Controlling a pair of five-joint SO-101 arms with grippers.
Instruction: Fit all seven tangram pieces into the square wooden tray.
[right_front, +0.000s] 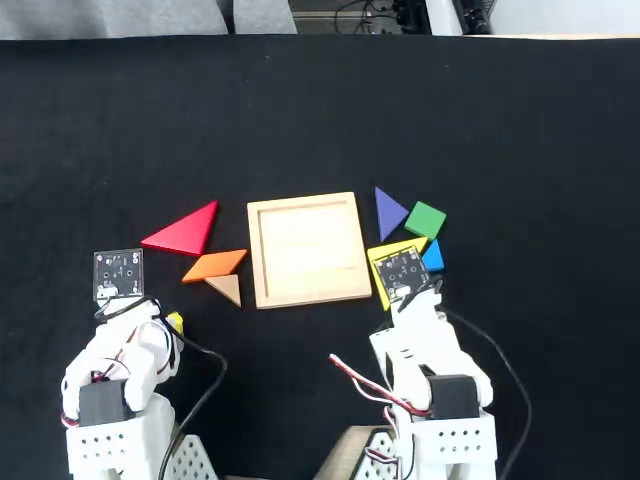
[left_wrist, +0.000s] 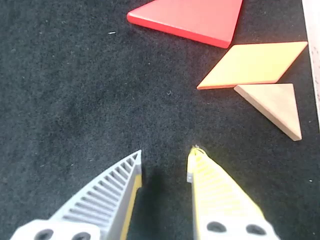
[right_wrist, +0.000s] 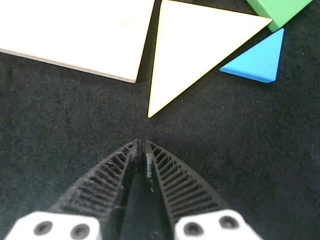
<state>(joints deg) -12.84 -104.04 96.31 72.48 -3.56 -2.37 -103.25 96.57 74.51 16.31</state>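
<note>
I am holding my left gripper (left_wrist: 166, 161) spread open near the orange parallelogram (left_wrist: 252, 64), my right gripper (right_wrist: 141, 146) pressed closed beside the yellow triangle (right_wrist: 195, 47).

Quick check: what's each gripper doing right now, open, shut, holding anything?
Left gripper: open, holding nothing.
Right gripper: shut, holding nothing, its tips just short of a corner of the large yellow wooden triangle.
</note>
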